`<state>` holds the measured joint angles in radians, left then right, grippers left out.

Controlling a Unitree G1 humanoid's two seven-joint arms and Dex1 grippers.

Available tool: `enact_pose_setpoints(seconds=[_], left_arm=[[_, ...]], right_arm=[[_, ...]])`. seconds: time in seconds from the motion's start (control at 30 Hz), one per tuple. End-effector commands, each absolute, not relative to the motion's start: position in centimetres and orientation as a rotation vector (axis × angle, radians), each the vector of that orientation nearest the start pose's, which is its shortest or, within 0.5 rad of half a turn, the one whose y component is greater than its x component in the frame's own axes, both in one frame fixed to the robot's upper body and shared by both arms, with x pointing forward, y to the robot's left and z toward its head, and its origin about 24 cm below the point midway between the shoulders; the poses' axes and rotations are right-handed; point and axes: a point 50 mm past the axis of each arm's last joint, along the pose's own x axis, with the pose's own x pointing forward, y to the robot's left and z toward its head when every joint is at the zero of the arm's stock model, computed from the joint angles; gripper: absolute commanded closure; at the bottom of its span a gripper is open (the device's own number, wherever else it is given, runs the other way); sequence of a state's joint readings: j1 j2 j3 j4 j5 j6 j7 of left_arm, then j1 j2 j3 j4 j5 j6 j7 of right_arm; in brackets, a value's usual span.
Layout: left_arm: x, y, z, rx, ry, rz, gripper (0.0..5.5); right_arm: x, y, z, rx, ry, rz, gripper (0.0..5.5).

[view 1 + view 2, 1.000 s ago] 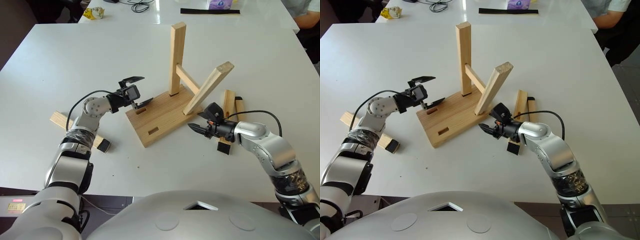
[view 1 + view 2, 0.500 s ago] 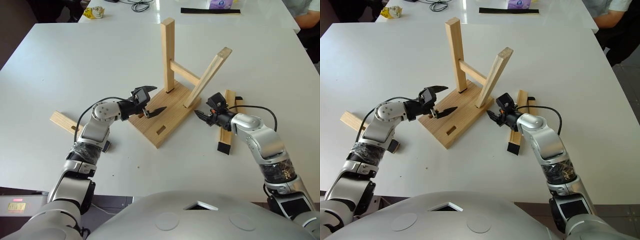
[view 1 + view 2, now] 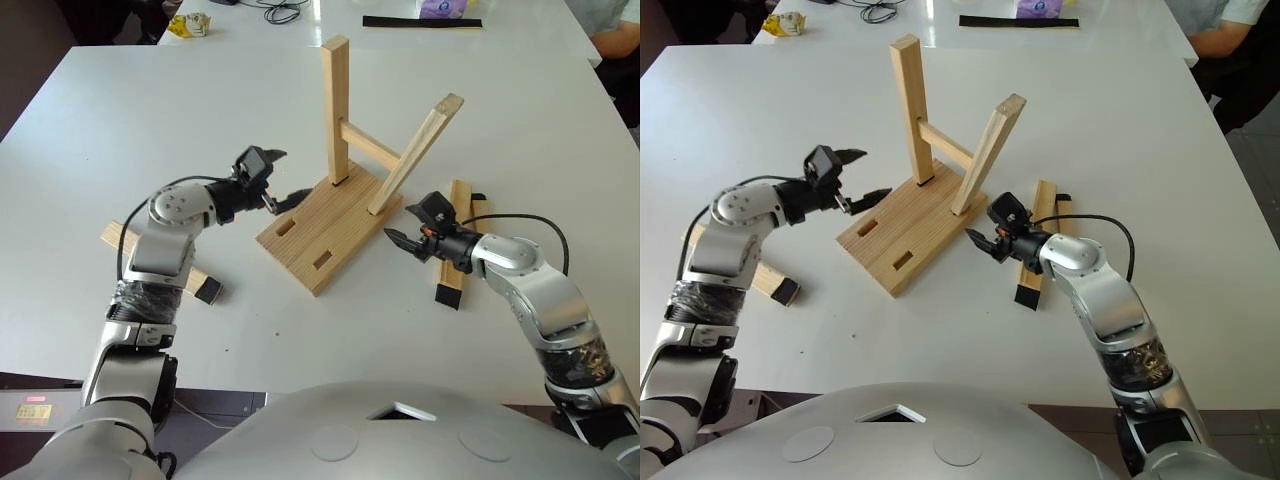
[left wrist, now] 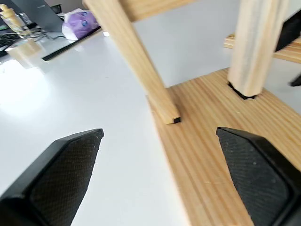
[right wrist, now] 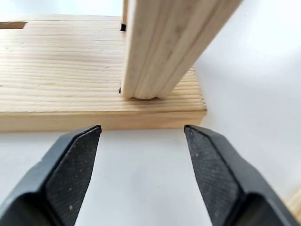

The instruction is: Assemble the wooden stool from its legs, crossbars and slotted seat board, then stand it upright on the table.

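— Step in hand?
— Fitting legs, seemingly. Flat at mid-table, the seat board [image 3: 330, 225]; one upright leg [image 3: 335, 110], one tilted leg [image 3: 415, 150] and a crossbar [image 3: 368, 152] standing in its far slots; two near slots [image 3: 285, 227] bare.
— Claws?
— Both spread wide, holding nothing: left gripper [image 3: 283, 177] at the board's left corner, right gripper [image 3: 397, 240] just beside its right edge.
— Next?
— Probably seat the tilted leg square, then fetch the spare legs [image 3: 452, 275] beside the right arm.

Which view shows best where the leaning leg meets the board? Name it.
Right wrist view: the leaning leg meets the board close up, head-on. The left wrist view shows that joint too, from farther off at an angle; the eye views show it small.
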<state>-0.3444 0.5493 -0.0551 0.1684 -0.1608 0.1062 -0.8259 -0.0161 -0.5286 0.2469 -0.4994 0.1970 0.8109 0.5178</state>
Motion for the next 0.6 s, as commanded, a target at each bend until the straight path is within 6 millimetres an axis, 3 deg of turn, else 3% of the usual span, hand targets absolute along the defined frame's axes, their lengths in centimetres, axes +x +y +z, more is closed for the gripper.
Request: enact_pose_setpoints(seconds=[0.03,0.27,0.47,0.6], left_arm=[[30.9,22.1,9.6,0.584,0.092,-0.762,1.03],[27.8,22.6,3.9,0.850,0.129,-0.962,1.03],[26.8,22.6,2.9,0.838,0.122,-1.020,1.03],[26.5,20.5,3.4,0.758,0.072,-1.065,1.03]], right_arm=[[20.0,-14.0,7.5,-0.298,0.512,0.845,2.21],[19.4,-13.2,7.9,-0.300,0.510,0.905,2.21],[19.2,-13.5,6.9,-0.309,0.556,0.902,2.21],[19.8,-14.5,6.1,-0.334,0.580,0.847,2.21]])
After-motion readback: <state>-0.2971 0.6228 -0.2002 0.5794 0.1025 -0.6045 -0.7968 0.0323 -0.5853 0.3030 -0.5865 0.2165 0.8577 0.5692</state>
